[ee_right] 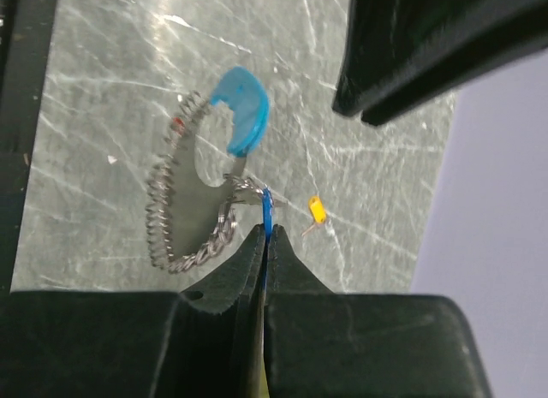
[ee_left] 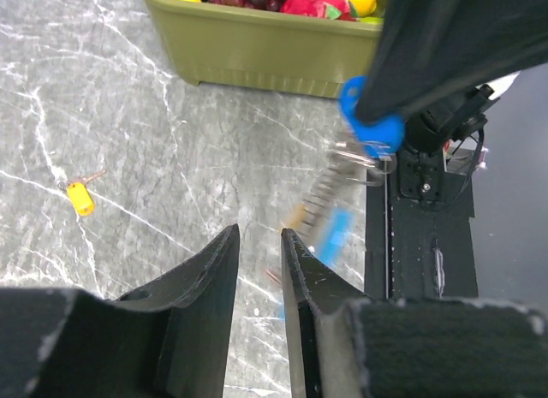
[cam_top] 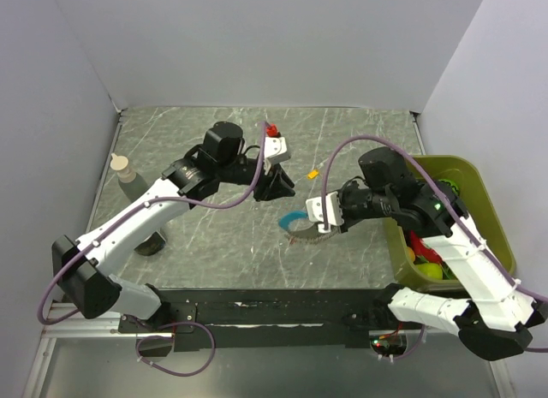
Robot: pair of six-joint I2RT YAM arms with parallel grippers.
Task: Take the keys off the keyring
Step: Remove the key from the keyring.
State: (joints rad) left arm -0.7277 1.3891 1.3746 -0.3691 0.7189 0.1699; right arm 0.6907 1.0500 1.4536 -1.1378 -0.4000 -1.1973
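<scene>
My right gripper (ee_right: 265, 232) is shut on the thin blue key (ee_right: 267, 210), holding it above the table. The silvery keyring (ee_right: 183, 211) hangs from that key as a flat grey crescent with coiled wire along its edge. A curved light-blue strip (ee_right: 242, 115) is on the crescent, and a tiny red spot (ee_right: 178, 122) shows on the coiled wire. The orange key (ee_right: 317, 210) lies loose on the marble. My left gripper (ee_left: 259, 237) is open with nothing between its fingers, just short of the blurred, swinging keyring (ee_left: 330, 188) and the blue key (ee_left: 372, 128). From above, the left gripper (cam_top: 278, 191) faces the right gripper (cam_top: 310, 227).
An olive bin (cam_top: 492, 218) of toy fruit stands at the table's right edge. A bottle (cam_top: 128, 180) stands at the left, behind my left arm. A small red piece (cam_top: 272, 129) shows by my left wrist. Grey walls close in the back and sides.
</scene>
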